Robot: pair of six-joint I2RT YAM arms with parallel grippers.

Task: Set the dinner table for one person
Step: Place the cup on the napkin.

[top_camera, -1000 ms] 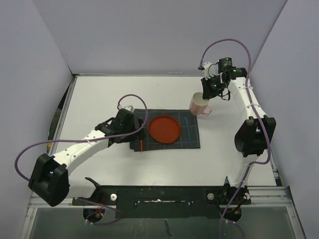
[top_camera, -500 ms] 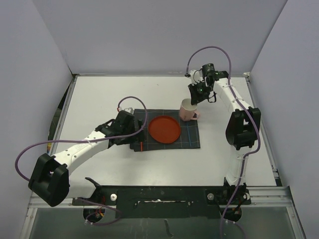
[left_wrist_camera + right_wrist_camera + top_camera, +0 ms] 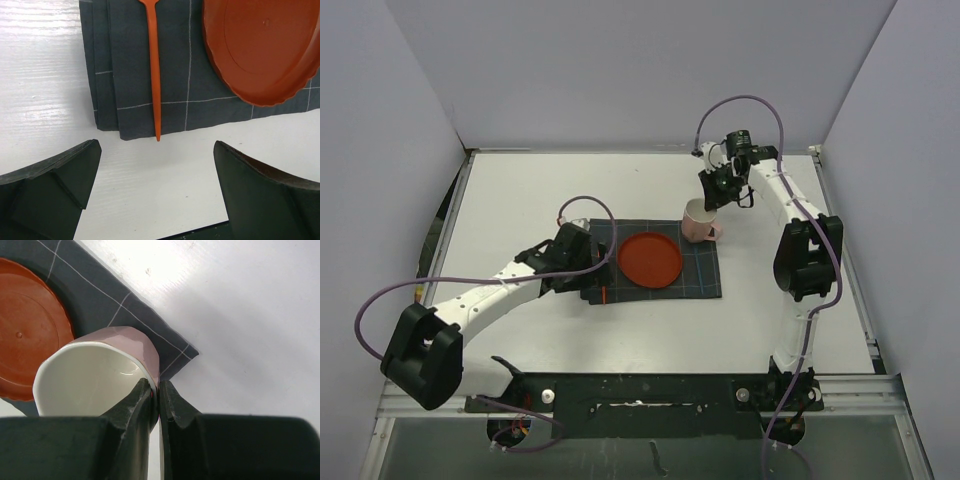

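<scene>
right hand [image 3: 158, 390]: fingers pressed together on the pink mug [image 3: 95, 375] wall, pinching the rim, one finger inside and one outside
pink mug: mouth up, over the far-right corner of the dark mat [image 3: 700, 275], just right of the red plate [image 3: 651, 260]; base hidden, so cannot tell whether it rests or hangs just above
change: a second ago the mug was off the mat to the right, over bare counter [image 3: 520, 200]; it has since swung left to the mat corner, and it has barely moved in the last half second
meaning: carry looks finished; probably the cup spot is reached, leaving lowering and letting go
left hand [image 3: 157, 165]: spread wide and empty, over the mat's left strip, above the orange utensil, same place as a second ago
orange utensil [image 3: 153, 65]: lies on the mat's left strip, left of the plate, its handle tip at the near edge pointing between the left fingers; head out of view, so its kind is unclear
red plate: centre of the mat
counter: big white top carrying it all; the mat sits mid-counter
risk: the mug base may sit half off the mat's far edge and could rock on release
</scene>
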